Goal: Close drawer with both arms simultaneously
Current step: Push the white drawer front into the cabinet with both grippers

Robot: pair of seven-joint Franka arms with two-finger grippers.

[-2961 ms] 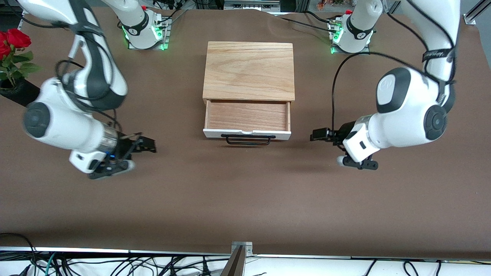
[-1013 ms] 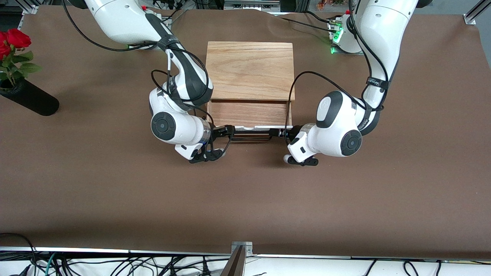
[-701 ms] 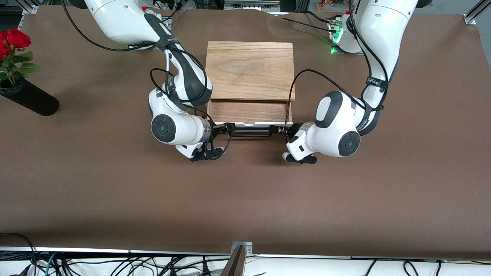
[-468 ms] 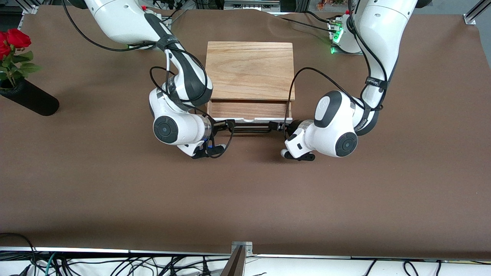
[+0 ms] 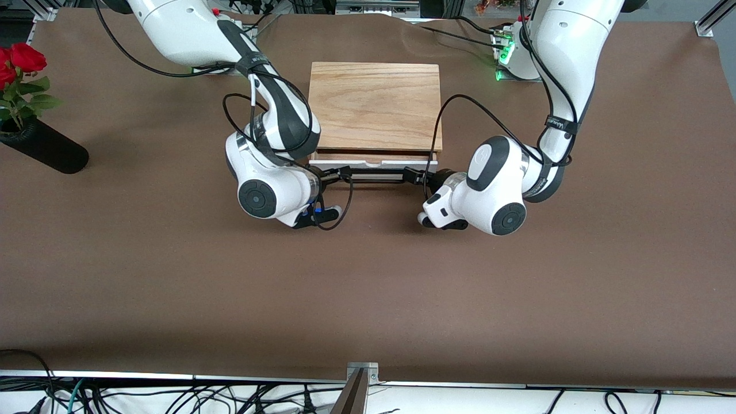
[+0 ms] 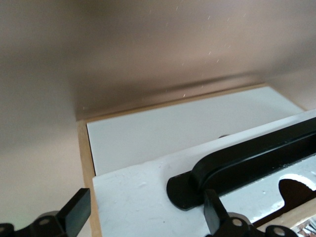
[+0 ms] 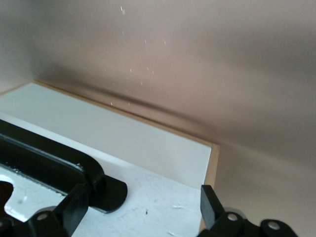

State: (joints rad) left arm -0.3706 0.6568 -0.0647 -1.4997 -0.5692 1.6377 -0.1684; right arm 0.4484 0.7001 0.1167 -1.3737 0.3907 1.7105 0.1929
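Observation:
The drawer (image 5: 372,163) is almost fully inside the oak-coloured box (image 5: 374,103); only a thin strip of its tray shows above the white front panel. Its black wire handle (image 5: 376,176) faces the front camera. My right gripper (image 5: 340,172) is open against the panel's end toward the right arm's end of the table. My left gripper (image 5: 411,173) is open against the opposite end. In the left wrist view the gripper (image 6: 145,219) straddles the white panel (image 6: 138,197) beside the handle's foot (image 6: 190,190). In the right wrist view the gripper (image 7: 143,210) straddles the panel (image 7: 163,202) next to the handle (image 7: 49,163).
A black vase (image 5: 49,150) with red roses (image 5: 20,60) lies at the right arm's end of the table. The brown table cover (image 5: 368,287) stretches wide toward the front camera. Black cables loop from both wrists close to the box.
The drawer has slid into the box, from wide open to nearly shut. Both grippers came in from the sides to the front panel and moved with it toward the box.

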